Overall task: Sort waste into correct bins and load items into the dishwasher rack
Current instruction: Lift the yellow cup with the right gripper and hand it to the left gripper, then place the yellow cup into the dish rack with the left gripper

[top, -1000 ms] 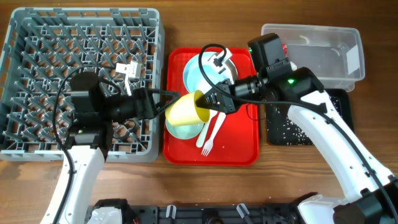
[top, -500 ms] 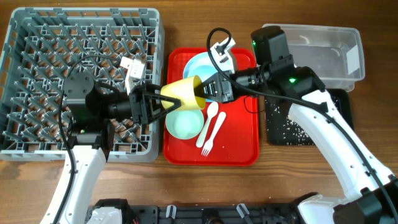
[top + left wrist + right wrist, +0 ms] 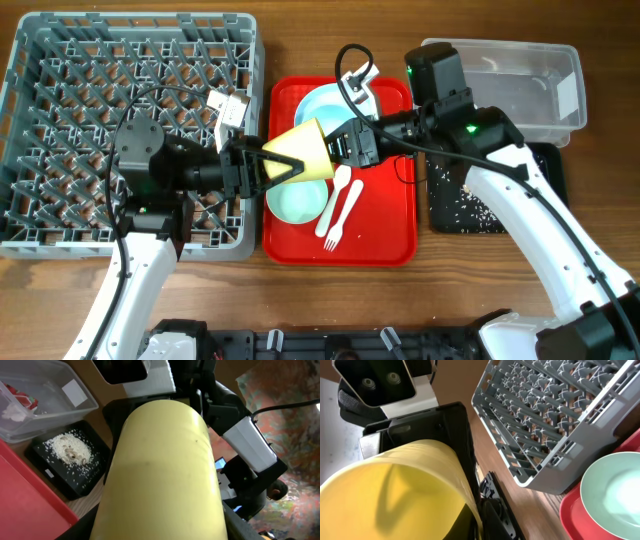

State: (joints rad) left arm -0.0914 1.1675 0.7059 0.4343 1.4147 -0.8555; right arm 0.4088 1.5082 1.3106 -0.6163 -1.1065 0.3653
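The yellow cup (image 3: 300, 152) hangs on its side above the left edge of the red tray (image 3: 390, 235), held from both ends. My right gripper (image 3: 342, 148) is shut on its rim, seen close up in the right wrist view (image 3: 477, 515). My left gripper (image 3: 272, 166) clamps the cup's base; its black fingers (image 3: 240, 520) press both sides of the cup (image 3: 165, 475). On the tray lie a mint-green bowl (image 3: 295, 202), a pale blue plate (image 3: 318, 105), a white spoon (image 3: 338, 192) and a fork (image 3: 340, 222). The grey dishwasher rack (image 3: 40, 235) sits at the left.
A clear tub (image 3: 572, 75) stands at the back right with a red-and-white wrapper (image 3: 22, 400) inside. In front of it the black tray (image 3: 470, 210) holds rice scraps (image 3: 70, 450). Cables loop over the plate and rack.
The right arm held the cup almost still. My left gripper reached right from over the rack and closed its fingers around the cup's base.
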